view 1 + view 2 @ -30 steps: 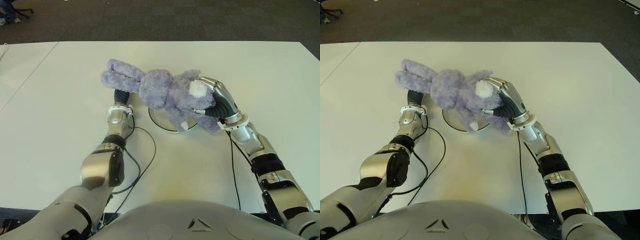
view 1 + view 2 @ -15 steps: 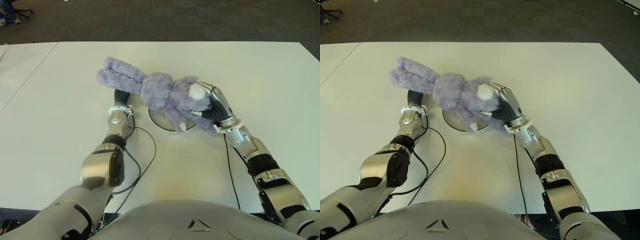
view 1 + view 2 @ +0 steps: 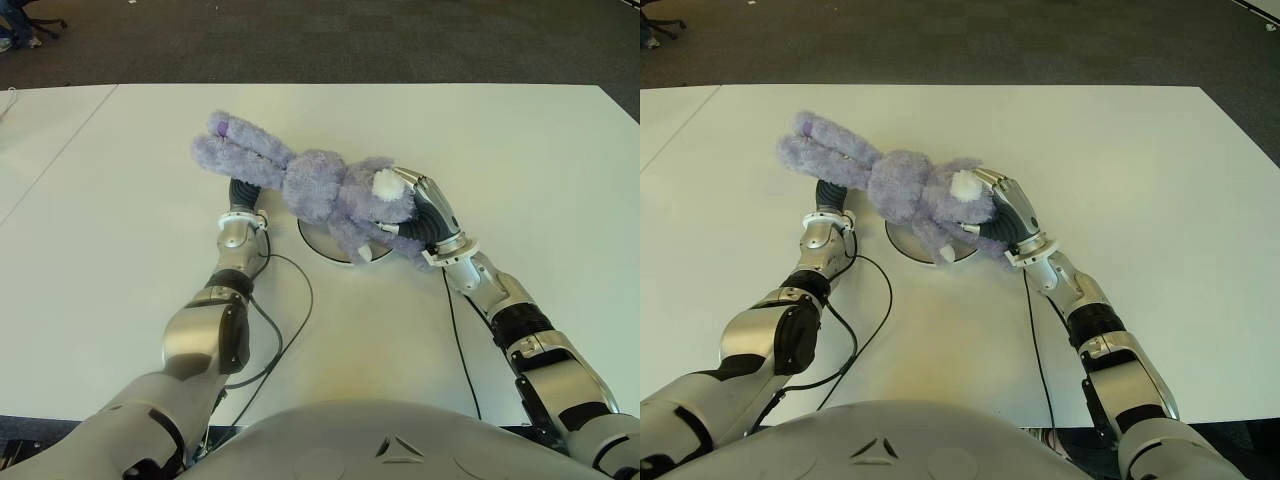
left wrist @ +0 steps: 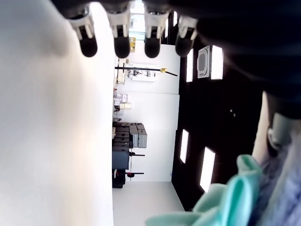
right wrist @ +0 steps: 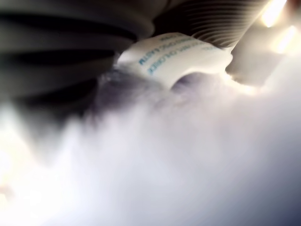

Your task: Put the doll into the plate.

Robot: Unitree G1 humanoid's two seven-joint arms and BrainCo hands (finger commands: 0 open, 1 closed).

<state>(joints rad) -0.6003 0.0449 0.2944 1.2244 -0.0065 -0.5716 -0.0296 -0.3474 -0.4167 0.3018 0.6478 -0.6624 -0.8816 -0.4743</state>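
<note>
gripping the doll (image 3: 320,185) over the plate (image 3: 318,240), right robot hand (image 3: 425,222).

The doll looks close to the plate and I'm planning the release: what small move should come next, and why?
Probably lower the right hand a little further. It grips the purple doll at its tail end, and the body lies over the plate with the ears reaching out past the left hand, which is mostly hidden beneath it. Whether the doll rests on the plate cannot be told.
</note>
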